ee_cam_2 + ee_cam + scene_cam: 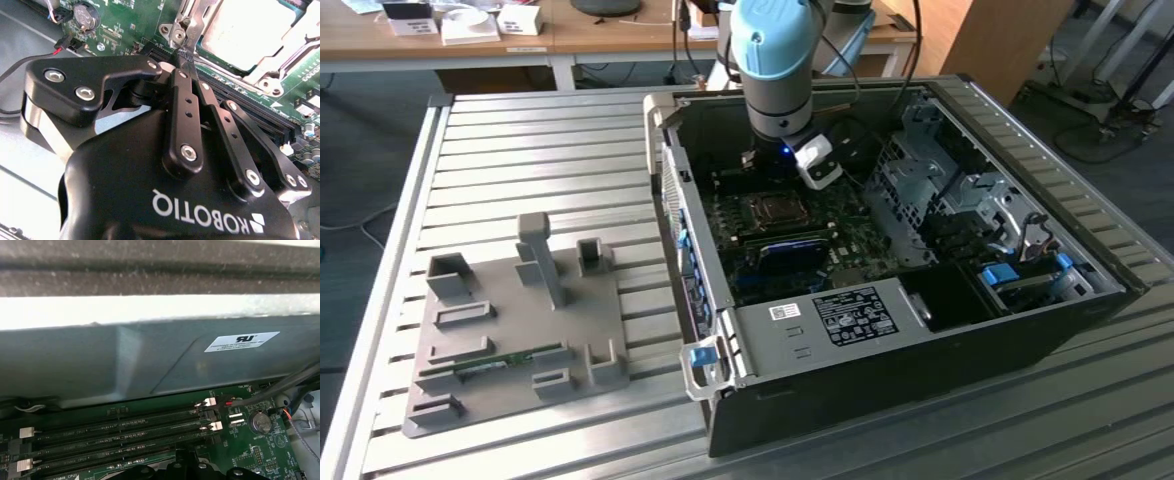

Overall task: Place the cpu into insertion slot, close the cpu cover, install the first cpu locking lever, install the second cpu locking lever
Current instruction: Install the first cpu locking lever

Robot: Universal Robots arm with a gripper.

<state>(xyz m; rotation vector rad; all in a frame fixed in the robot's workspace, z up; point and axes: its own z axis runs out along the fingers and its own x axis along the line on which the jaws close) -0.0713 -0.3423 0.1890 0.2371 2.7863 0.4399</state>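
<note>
Beside lever (pixel 192 30) at cpu cover (pixel 280 50) edge, claw (pixel 184 54) closed.

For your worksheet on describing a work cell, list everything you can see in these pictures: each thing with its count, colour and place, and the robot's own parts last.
computer case: one, black, open, on the slatted table.
slatted table: one, silver-grey, under the case.
motherboard: one, green, inside the case.
cpu: one, silver-grey, seated in the insertion slot.
cpu cover: one, silvery, closed over the cpu's edges.
locking lever: one, silvery, beside the socket, at the gripper's fingertips.
memory slots: several, black, beside the socket.
coin battery: one, silver, on the motherboard.
fixture plate: one, grey, at the exterior view's left of the case.
wooden desk: one, behind the table.
arm: one, light blue, above the case.
gripper: one, black, shut beside the locking lever.
</note>
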